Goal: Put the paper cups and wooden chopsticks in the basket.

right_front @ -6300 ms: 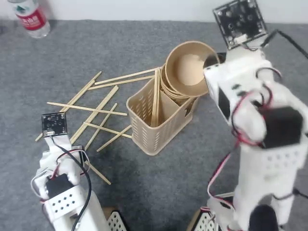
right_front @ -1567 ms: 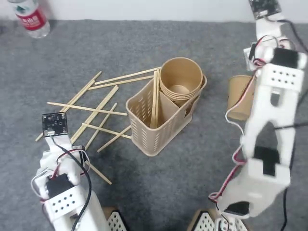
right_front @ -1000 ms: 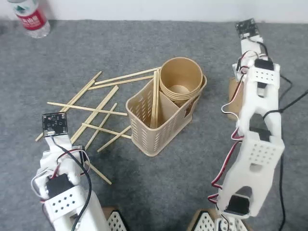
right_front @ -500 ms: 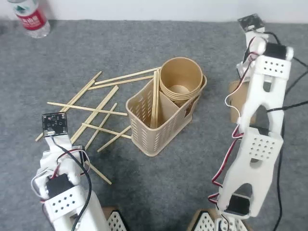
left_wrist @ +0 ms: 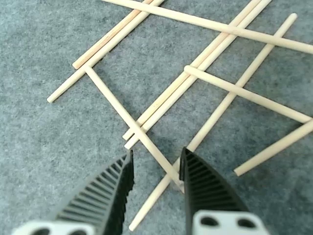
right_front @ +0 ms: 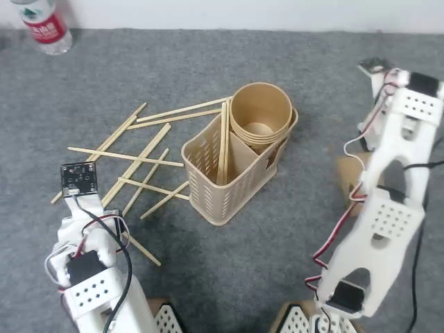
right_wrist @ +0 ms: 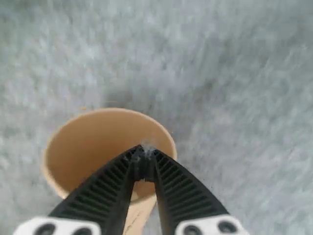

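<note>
Paper cup (right_wrist: 93, 142) sits right of the basket (right_front: 215, 187), well apart, partly under the right arm. The right gripper (right_wrist: 144, 155) has its jaws pressed together on the cup's rim. We note a cup stack (right_front: 262, 111) in one basket compartment and two chopsticks (right_front: 224, 139) leaning in the next. We see loose chopsticks (right_front: 139, 163) crossed on the grey mat (right_front: 277, 263) left of the basket. Over them the left gripper (left_wrist: 156, 155) hangs, jaws parted, holding nothing.

Tan cups (right_front: 261, 114), beige perforated basket (right_front: 211, 184), pale chopsticks (right_front: 125, 157), grey mat (right_front: 243, 277).
</note>
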You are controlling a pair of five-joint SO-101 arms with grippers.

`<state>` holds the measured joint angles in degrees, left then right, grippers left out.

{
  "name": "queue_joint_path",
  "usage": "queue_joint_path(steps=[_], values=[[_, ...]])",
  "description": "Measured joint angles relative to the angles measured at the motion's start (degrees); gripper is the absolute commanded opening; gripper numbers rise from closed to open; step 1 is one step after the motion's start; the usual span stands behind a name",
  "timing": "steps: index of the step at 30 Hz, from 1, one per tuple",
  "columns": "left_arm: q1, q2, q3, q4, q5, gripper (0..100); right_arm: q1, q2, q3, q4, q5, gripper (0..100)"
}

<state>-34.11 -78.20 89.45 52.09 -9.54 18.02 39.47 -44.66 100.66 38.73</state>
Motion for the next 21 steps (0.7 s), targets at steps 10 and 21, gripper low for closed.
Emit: queue_joint_path(steps=[10,21], values=[[0.00,0.00,0.00,0.00,0.00,15,9.41,-24.97,27.69,0.00,12.57,0.6],[0.00,0.00,0.00,0.00,0.00,15,9.85,-63.03,52.57,0.00,18.90,8.2]])
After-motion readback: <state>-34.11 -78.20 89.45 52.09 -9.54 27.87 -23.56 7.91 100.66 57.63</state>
